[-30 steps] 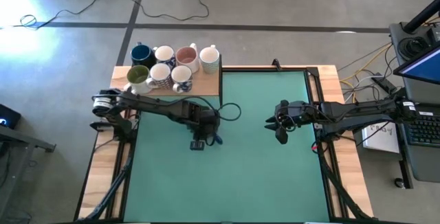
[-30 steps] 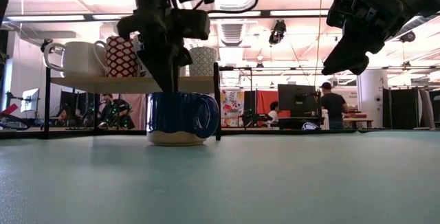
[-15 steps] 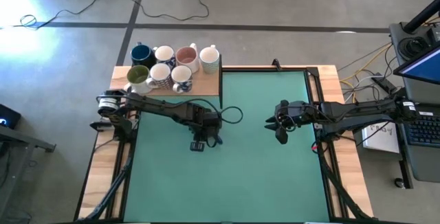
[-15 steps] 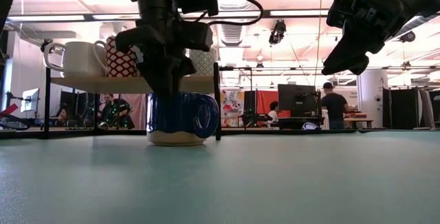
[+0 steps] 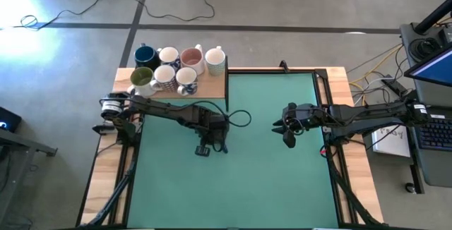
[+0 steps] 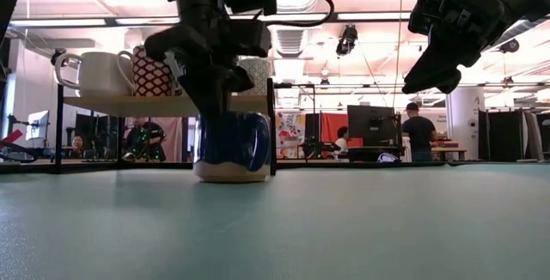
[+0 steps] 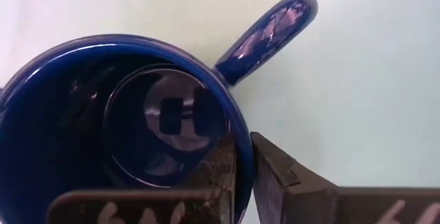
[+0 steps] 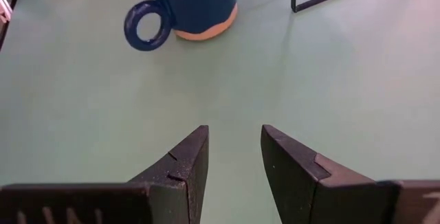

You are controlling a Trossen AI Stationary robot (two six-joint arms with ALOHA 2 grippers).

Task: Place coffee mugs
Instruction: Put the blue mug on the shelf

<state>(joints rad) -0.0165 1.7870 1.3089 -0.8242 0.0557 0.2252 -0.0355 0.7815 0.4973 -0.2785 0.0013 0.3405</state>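
Left tool [image 7: 242, 176] pinched tight on the rim of a glossy dark blue mug [image 6: 230, 147] standing on the green desk [image 5: 268, 180], mug mostly hidden under the arm from above, right tool [image 8: 234, 159] parted, empty, hovering apart, seven mugs [image 5: 173, 68] clustered on the corner shelf [image 5: 212, 87].

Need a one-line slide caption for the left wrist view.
Left tool pinches the rim of a dark blue mug standing on the green table.

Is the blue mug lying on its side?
No, the blue mug stands upright on the green table, with the left tool pinching its rim.
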